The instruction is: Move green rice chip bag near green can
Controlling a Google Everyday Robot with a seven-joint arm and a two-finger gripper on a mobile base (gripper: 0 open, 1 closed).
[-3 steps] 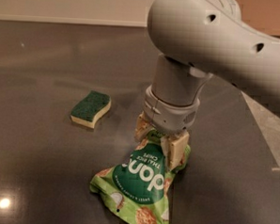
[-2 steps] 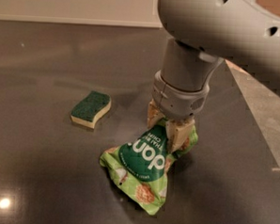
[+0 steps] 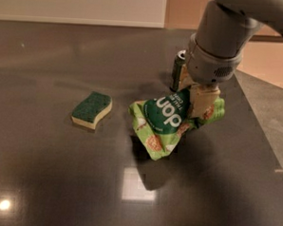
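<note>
The crinkly, crumpled green rice chip bag, with white lettering on a dark circle, hangs from the jaws clenched on its top. The cylindrical green can stands just behind them on the glossy table.

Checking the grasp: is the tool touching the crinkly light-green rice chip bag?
Touching. The camera view shows the tool, at centre right, with its tan fingers closed on the upper right corner of the crinkly light-green rice chip bag.
</note>
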